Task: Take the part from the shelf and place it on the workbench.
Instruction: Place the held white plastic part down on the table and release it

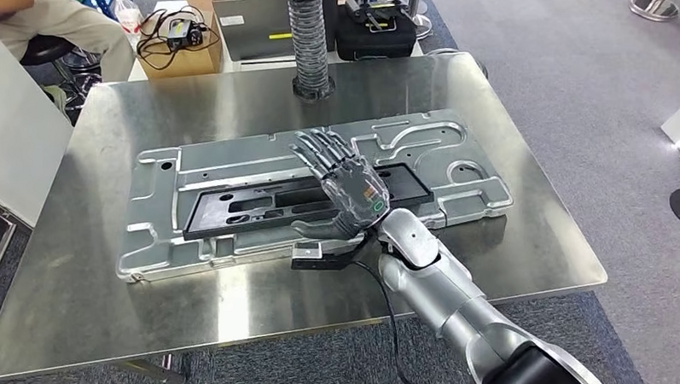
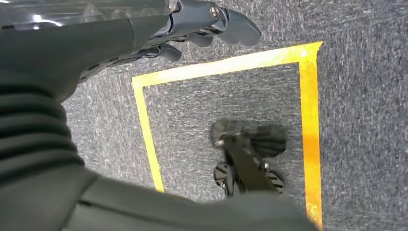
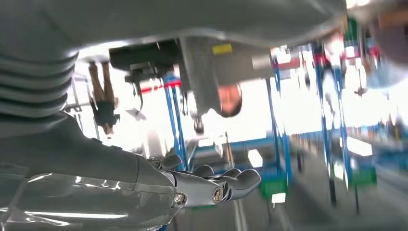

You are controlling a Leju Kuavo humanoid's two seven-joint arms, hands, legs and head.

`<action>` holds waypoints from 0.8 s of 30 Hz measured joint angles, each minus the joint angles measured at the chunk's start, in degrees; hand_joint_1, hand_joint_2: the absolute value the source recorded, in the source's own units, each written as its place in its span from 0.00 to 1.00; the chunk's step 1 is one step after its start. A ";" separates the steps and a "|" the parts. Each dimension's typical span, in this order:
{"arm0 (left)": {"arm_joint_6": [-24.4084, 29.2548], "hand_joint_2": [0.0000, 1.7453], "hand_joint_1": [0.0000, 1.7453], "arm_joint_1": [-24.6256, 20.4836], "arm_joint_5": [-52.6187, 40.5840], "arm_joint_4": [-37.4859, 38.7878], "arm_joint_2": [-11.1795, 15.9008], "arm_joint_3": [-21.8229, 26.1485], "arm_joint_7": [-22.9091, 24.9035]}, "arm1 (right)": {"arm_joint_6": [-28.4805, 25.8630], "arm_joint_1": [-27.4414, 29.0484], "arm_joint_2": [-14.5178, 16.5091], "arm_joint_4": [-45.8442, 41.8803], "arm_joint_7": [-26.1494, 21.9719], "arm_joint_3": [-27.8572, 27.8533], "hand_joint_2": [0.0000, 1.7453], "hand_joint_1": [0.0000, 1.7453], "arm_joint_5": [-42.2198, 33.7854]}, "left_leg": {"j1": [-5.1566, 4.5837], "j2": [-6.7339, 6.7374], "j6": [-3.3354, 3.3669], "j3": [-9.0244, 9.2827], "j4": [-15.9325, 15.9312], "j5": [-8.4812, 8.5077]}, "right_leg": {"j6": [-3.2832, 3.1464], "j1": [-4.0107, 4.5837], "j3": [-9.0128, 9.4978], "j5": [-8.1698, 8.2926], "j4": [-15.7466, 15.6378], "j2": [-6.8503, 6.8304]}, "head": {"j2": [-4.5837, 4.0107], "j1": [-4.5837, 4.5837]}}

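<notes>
at the far left of the head view one seated person (image 1: pixel 44 15) in light trousers sits beside one clear plastic bottle (image 1: pixel 126 14), next to one cardboard box (image 1: pixel 178 43) holding black cables and an adapter. right of that box lies one grey laptop-like case (image 1: pixel 255 27) with a yellow strip, then one ribbed black hose (image 1: pixel 311 42) standing upright at the far edge of the table (image 1: pixel 77 302), and behind it one black carry case (image 1: pixel 376 27)

one steel table carries one large silver machined plate (image 1: pixel 160 228), lying flat and slanted across its middle. on that plate lies one long black part (image 1: pixel 233 210), flat, running lengthwise along the plate's centre

one right hand (image 1: pixel 341 188) lies over the right portion of the black part, palm down with fingers stretched out and spread toward the far side; it clasps nothing, and whether the palm actually touches the part cannot be told. one black cable trails from the wrist down past the table's near edge. in the right wrist view the fingers (image 3: pixel 238 180) likewise reach out straight with nothing between them

the left hand (image 2: pixel 192 29) hangs over grey carpet (image 2: pixel 365 120) marked with one yellow tape rectangle (image 2: pixel 308 110); its fingers are loosely curved, apart, holding nothing
</notes>
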 joint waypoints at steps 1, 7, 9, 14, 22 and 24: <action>0.03 0.00 0.00 0.08 0.13 0.00 0.00 0.01 -0.11 | -0.19 1.41 -0.69 -3.34 -0.02 -0.90 0.00 0.00 -0.20 | 0.01 0.00 -0.09 -1.03 2.40 -0.66 | -0.01 0.05 0.01 -0.06 0.05 -0.05 | 0.00 0.01; -0.04 0.00 0.00 0.18 0.77 0.00 -0.04 0.22 -1.14 | -0.63 8.84 -3.38 -22.89 -5.42 -8.47 0.00 0.00 -9.91 | 0.05 -0.10 0.56 6.47 -11.97 5.98 | 1.05 0.29 -0.10 -0.98 1.11 0.13 | 0.02 0.02; -0.06 0.00 0.00 0.39 1.20 0.00 -0.10 0.42 -1.61 | -0.67 11.25 -3.88 -28.54 -8.31 -10.98 0.00 0.00 -16.01 | -0.12 -0.19 1.31 6.62 -12.58 5.69 | 1.54 0.34 -0.24 -1.03 1.23 0.12 | 0.02 0.02; 0.39 0.00 0.00 0.58 1.81 0.00 -0.48 1.20 -1.87 | -0.70 18.21 -5.31 -44.59 -10.81 -17.37 0.00 0.00 -25.35 | -0.04 -0.12 2.86 6.68 -13.02 6.29 | 2.97 -0.06 -3.37 -6.75 9.72 0.11 | 0.01 0.28; 0.82 0.00 0.00 0.71 2.60 0.00 -0.59 1.78 -1.64 | -0.64 32.46 -7.71 -62.79 -11.03 -26.88 0.00 0.00 -28.45 | -0.62 -0.17 2.72 6.42 -12.91 6.55 | 1.19 0.69 1.22 -2.71 2.10 -0.04 | 0.02 0.25; 0.81 0.00 0.00 0.61 2.67 0.00 -0.54 1.83 -1.61 | -0.64 35.81 -7.80 -64.14 -11.03 -29.05 0.00 0.00 -29.40 | -0.67 -0.16 2.21 6.37 -13.00 6.85 | 0.95 0.96 1.63 -2.18 0.93 -0.15 | 0.01 0.25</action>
